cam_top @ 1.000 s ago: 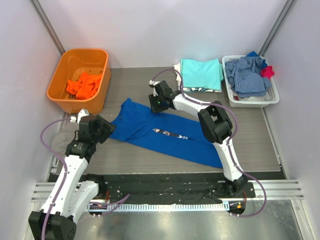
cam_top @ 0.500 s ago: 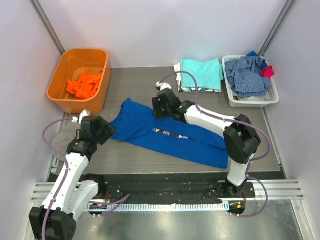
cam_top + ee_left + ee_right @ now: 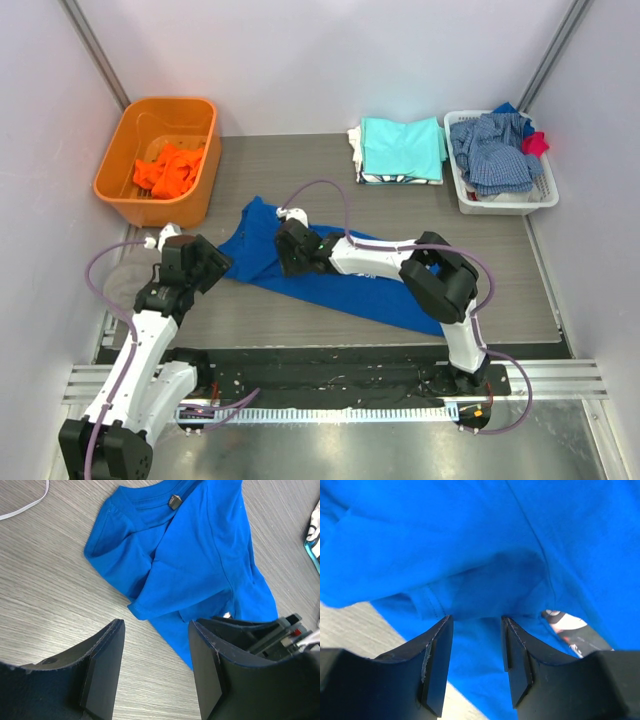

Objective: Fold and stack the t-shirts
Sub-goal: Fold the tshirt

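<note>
1. Royal blue t-shirt [image 3: 385, 300] lies partly folded on the tabletop [image 3: 300, 175]. It runs on a slant, collar end far-left and hem end near-right, and looks rumpled.
2. Left wrist view: collar up top with a small dark neck tag [image 3: 173, 502]. One sleeve is doubled over the body, its stitched hem at the shirt's near edge.
3. Right wrist view: soft creases, one seam line, and the white-and-dark chest print [image 3: 567, 625] peeking out at the right.
4. Left pincer [image 3: 156, 625] is at the blue shirt's left edge, just off the sleeve hem. Jaws are well apart with nothing between them.
5. Right pincer [image 3: 476, 622] is over the blue shirt's collar half. Jaws are parted above a bunched fold and not clamped on it; can't tell if the tips touch cloth.
6. Beyond the blue shirt, to the right: folded aqua t-shirt [image 3: 402, 148] on top of a white t-shirt [image 3: 356, 140].
7. Beyond it, to the left: orange tub [image 3: 110, 175] holding a crumpled orange t-shirt [image 3: 168, 170].
8. Further right of the stack: white basket [image 3: 505, 206] with a checked garment [image 3: 495, 150] and a red cloth [image 3: 537, 143].
</note>
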`<state>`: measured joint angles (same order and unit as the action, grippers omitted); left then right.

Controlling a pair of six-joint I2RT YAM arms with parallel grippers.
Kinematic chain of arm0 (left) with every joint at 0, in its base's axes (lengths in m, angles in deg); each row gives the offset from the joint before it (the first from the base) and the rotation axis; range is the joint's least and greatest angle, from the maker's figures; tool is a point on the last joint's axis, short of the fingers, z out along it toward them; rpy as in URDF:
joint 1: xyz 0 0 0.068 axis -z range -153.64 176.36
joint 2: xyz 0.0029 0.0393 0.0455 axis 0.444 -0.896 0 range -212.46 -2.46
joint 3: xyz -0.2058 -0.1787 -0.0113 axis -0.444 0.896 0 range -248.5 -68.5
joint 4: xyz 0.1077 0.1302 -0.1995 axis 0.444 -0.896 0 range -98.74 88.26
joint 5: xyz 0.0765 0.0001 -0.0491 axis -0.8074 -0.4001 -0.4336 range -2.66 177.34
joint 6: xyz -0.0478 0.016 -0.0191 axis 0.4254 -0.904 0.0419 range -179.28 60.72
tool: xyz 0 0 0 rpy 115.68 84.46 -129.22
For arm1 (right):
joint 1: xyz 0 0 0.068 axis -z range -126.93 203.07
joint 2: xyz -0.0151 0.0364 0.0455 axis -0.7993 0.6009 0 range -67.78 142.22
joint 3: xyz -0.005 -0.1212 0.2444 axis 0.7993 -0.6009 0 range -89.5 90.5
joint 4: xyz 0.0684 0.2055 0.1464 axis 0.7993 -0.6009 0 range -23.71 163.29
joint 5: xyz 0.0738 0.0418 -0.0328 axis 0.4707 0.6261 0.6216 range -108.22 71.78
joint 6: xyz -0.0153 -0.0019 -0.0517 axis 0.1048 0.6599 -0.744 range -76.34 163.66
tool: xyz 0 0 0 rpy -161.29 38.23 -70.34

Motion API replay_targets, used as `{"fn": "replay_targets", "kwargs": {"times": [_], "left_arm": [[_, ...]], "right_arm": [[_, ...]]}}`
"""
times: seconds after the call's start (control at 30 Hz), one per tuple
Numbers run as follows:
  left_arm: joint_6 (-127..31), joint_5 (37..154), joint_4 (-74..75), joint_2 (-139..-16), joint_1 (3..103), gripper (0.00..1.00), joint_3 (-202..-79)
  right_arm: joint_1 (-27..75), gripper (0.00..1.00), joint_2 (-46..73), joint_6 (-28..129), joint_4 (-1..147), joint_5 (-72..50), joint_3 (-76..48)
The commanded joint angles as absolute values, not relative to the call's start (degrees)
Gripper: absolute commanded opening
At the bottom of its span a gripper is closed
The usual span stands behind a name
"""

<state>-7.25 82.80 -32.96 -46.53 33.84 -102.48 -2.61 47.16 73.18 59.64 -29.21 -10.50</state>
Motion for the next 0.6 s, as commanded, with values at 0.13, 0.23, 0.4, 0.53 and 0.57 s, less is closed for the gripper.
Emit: {"fn": "replay_targets", "kwargs": {"times": [0.13, 0.23, 0.4, 0.53, 0.57], "left_arm": [[-7.8, 82.5, -31.7, -46.1, 34.0, 0.59, -101.6], [-7.8, 82.5, -31.7, -46.2, 34.0, 0.59, -101.6], [-7.8, 82.6, -31.7, -46.1, 34.0, 0.58, -101.6], [-7.8, 82.5, -31.9, -45.8, 33.9, 0.58, -101.7], [-7.8, 82.4, -32.0, -45.8, 34.0, 0.58, -101.7]], "right_arm": [[-2.6, 0.5, 48.5, 73.8, 61.6, -28.9, -5.2], [-2.8, 0.5, 48.4, 73.9, 61.5, -28.9, -4.6], [-3.9, 0.5, 48.4, 73.9, 60.9, -28.7, -3.7], [-4.7, 0.5, 48.9, 74.1, 60.7, -28.3, -3.5], [-4.8, 0.5, 49.0, 74.1, 60.6, -28.3, -3.5]]}}
